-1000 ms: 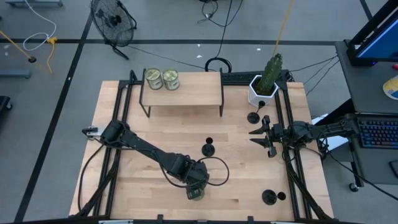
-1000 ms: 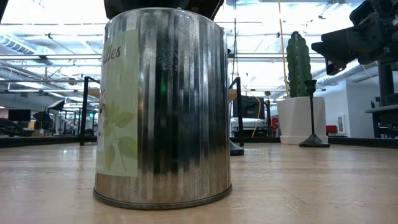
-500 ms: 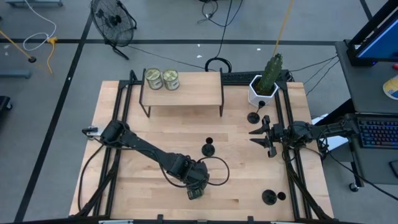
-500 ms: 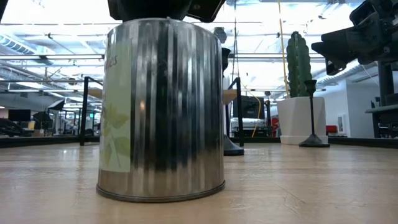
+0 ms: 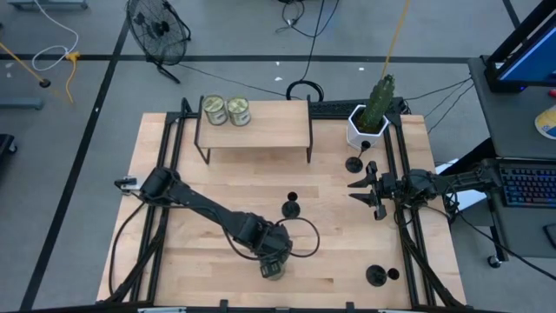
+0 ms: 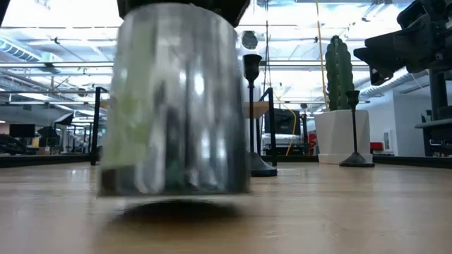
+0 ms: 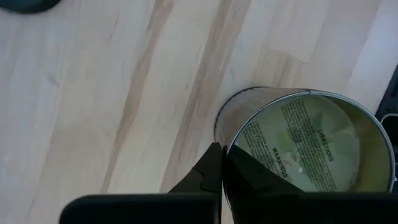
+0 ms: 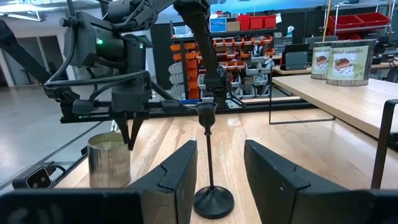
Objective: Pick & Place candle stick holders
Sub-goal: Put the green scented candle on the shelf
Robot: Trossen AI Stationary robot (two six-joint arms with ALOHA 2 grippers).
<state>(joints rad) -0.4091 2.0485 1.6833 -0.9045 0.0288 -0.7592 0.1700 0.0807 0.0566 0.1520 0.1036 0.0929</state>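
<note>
Three black candle stick holders stand on their round bases: one mid-table (image 5: 291, 207), one by the plant pot (image 5: 354, 163), one at the near right (image 5: 375, 276). Near the table's front edge, my left gripper (image 5: 274, 263) is shut on a ribbed silver tin (image 6: 176, 106) with a green label. At the table's right side, my right gripper (image 5: 368, 187) is open and holds nothing. It faces the mid-table holder (image 8: 210, 155), which stands well beyond its fingers. My left gripper pinches the tin's wall at its top rim (image 7: 225, 140), one finger outside (image 7: 208, 171) and one inside (image 7: 249, 177). The fingers come from above, pointing down. The tin hangs upright, its bottom (image 6: 173, 192) just clear of the table.
A low wooden shelf (image 5: 256, 130) at the back carries two greenish jars (image 5: 226, 110). A white pot with a cactus (image 5: 369, 122) stands at the back right. Black frame rails run along both table sides. Bare wood lies between the holders.
The tin has turned a little, its label swinging toward the left of the low view. It has then risen just off the table under my left gripper.
</note>
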